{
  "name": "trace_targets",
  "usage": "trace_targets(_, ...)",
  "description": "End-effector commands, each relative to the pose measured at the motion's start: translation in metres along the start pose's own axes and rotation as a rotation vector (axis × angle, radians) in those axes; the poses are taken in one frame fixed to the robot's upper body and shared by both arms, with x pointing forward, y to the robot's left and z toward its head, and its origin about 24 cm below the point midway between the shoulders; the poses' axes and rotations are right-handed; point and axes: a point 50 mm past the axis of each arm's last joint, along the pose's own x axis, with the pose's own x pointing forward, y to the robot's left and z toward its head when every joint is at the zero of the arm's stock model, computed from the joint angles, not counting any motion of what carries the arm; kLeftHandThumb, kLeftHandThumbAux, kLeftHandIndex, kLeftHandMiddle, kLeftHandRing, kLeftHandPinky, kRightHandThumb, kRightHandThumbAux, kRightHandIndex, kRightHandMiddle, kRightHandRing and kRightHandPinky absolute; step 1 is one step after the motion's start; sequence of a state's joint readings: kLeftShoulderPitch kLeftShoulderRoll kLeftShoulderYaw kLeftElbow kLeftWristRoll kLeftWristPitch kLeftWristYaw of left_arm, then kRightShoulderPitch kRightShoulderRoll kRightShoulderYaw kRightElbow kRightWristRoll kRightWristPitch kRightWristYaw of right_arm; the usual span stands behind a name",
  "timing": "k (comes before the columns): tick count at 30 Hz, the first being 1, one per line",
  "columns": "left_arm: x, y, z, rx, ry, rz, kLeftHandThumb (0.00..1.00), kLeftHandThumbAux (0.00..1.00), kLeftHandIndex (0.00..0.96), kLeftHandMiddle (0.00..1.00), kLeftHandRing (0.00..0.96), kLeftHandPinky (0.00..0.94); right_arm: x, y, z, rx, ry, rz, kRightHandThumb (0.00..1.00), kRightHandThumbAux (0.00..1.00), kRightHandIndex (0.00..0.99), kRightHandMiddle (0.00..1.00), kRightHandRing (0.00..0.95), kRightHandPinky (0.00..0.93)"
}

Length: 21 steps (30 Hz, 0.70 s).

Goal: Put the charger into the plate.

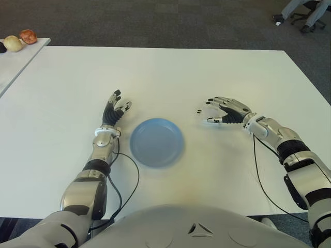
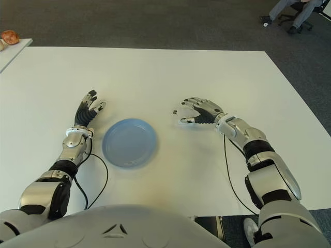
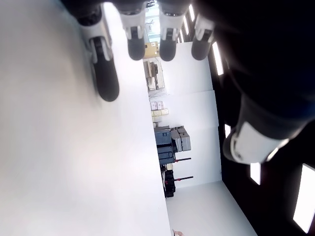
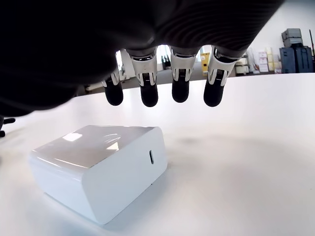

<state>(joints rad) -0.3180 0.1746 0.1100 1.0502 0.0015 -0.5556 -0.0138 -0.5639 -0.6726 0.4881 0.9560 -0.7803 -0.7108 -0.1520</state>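
The white block charger lies on the white table, right of the round blue plate. In the eye views it barely stands out from the table; its small dark prongs show just left of my right hand. That hand hovers over the charger with its fingers spread and arched above it, not touching and holding nothing. My left hand shows just left of the plate, fingers extended and empty. Nothing lies in the plate.
A second table at the far left carries two roundish fruit-like items. A person's legs and an office chair are on the carpet at the far right. Black cables trail from both wrists.
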Motion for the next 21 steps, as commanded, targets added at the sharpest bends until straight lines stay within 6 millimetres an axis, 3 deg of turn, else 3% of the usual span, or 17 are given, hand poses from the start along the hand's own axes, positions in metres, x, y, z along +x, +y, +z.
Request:
trace_targets(1,-0.034,-0.008,-0.051,-0.006,0.261,-0.017,0.000,0.672,0.000,0.000,0.000,0.014,0.005,0.006,0.004,-0.009,-0.009,0.023,0.269,0.139,0.000,0.000,0.000,0.000)
trace_targets(21,-0.034,-0.012,-0.048,-0.010,0.246,-0.014,0.000,0.663,0.000,0.000,0.000,0.011,0.011,0.018,0.005,-0.030,0.009,0.085,0.293,0.120,0.000,0.000,0.000,0.000)
